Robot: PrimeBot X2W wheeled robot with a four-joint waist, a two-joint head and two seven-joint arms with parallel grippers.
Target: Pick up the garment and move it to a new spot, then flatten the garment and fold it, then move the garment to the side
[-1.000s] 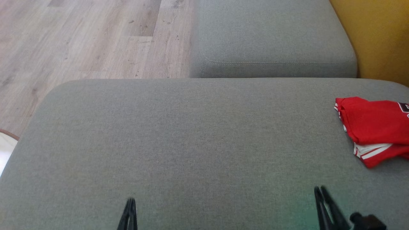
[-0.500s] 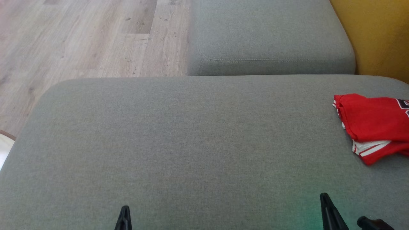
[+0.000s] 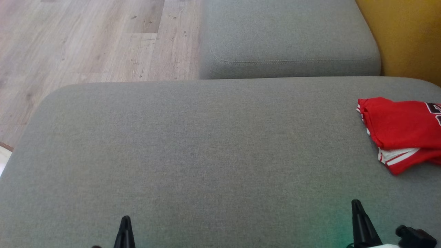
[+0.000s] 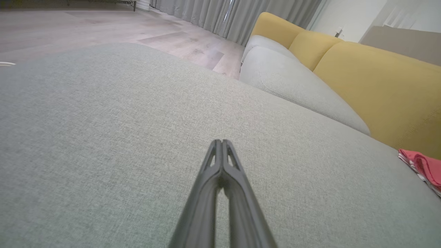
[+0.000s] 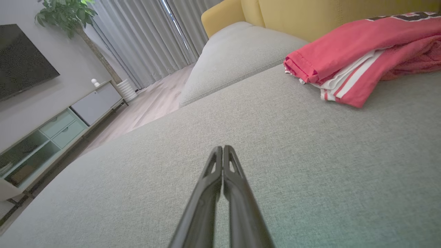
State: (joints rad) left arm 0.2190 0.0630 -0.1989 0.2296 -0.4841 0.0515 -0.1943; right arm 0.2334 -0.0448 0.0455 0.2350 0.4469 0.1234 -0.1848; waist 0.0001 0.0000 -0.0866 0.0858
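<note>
Red white-striped fabric garment [image 3: 399, 127] cut off at head view's right edge; its black print unreadable. Dark left tool [image 3: 125, 220] and right tool [image 3: 356, 205] cropped at bottom edge.

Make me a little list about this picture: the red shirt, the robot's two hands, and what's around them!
garment: red with white stripes, folded over, lying at the right end of the grey cushion
left hand: shut, empty, above bare cushion
right hand: shut, empty, apart from the garment but nearer to it than the left one
backrest: yellow, behind the garment
floor: pale wood, beyond the cushion's far left edge
</note>
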